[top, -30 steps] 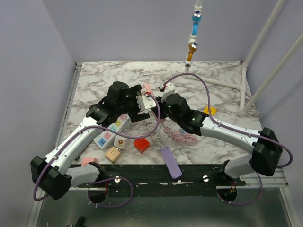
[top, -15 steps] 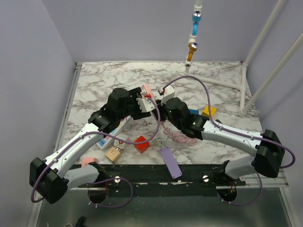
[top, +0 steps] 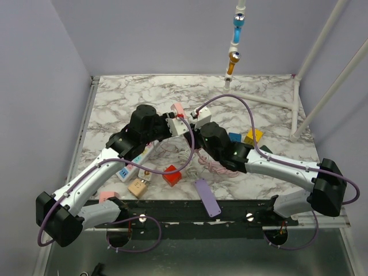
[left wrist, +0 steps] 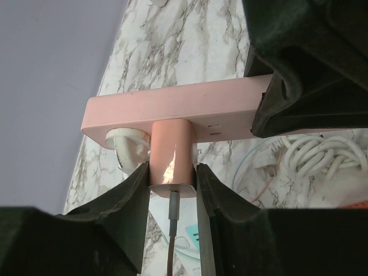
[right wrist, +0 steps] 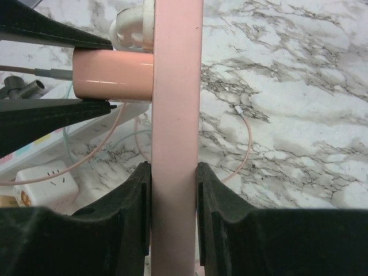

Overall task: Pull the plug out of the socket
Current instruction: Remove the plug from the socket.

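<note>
**Inspector:** Where is the socket strip (left wrist: 172, 106)?

**Assistant:** Above mid-table (top: 115, 92), between the two arms. The right gripper (right wrist: 175, 190) clamps it across its width.

**Inspector:** And the plug (left wrist: 171, 152)?

**Assistant:** Seated in the strip's face, with the left gripper (left wrist: 171, 178) pressed against both its sides. A second plug (left wrist: 129, 146) sits just beside it in the same strip. A cable coil (top: 214, 168) lies on the table by the right arm.

Marbled table (top: 126, 95), lilac walls (top: 161, 34)
</note>
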